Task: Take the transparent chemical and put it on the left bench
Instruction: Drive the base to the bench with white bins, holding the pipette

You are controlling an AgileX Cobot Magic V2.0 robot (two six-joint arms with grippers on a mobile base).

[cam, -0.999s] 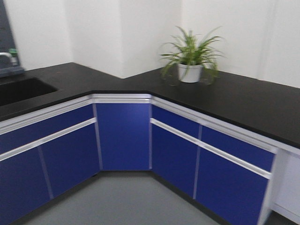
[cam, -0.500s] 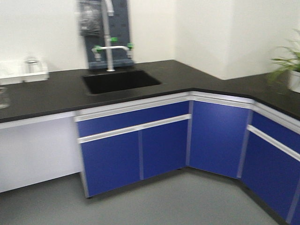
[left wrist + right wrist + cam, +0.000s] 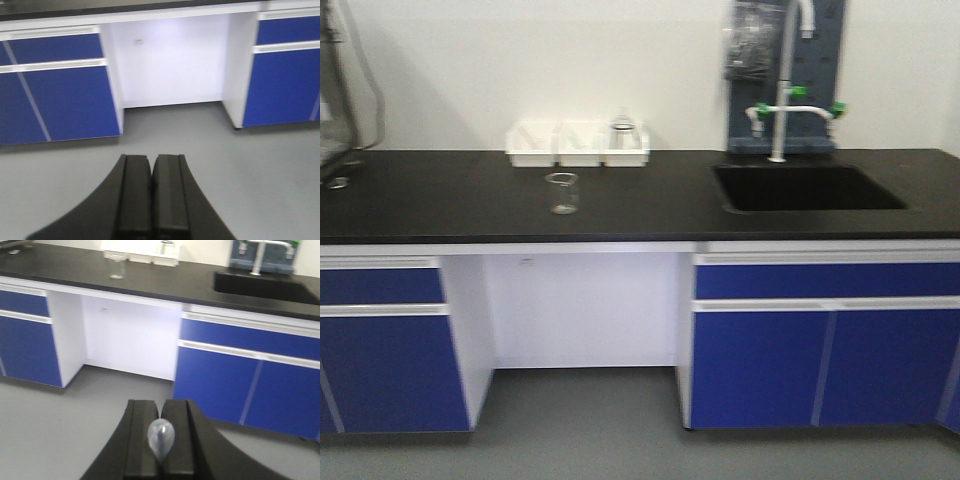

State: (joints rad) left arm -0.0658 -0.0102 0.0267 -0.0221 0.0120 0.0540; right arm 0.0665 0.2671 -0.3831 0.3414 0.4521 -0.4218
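Observation:
In the right wrist view my right gripper (image 3: 161, 405) is shut on the transparent chemical's dropper (image 3: 161, 436), whose clear, pale bluish-white bulb sticks up between the black fingers. The gripper hangs over the grey floor, well short of the bench. A small clear glass beaker (image 3: 561, 192) stands alone on the black bench top (image 3: 440, 200), also seen far off as the beaker (image 3: 117, 266); no dropper shows in it. My left gripper (image 3: 151, 160) is shut with nothing in it, high over the floor, facing the bench's knee space.
White trays (image 3: 578, 145) holding glassware stand against the wall behind the beaker. A black sink (image 3: 805, 187) with a white faucet (image 3: 782, 100) lies to the right. Blue cabinets (image 3: 390, 350) flank a white knee space (image 3: 585, 310). Dark equipment (image 3: 335, 110) stands at far left.
The front view has swung left, from the corner with the potted plant, past the sink, to the straight bench with the beaker and trays. The plant has left the view.

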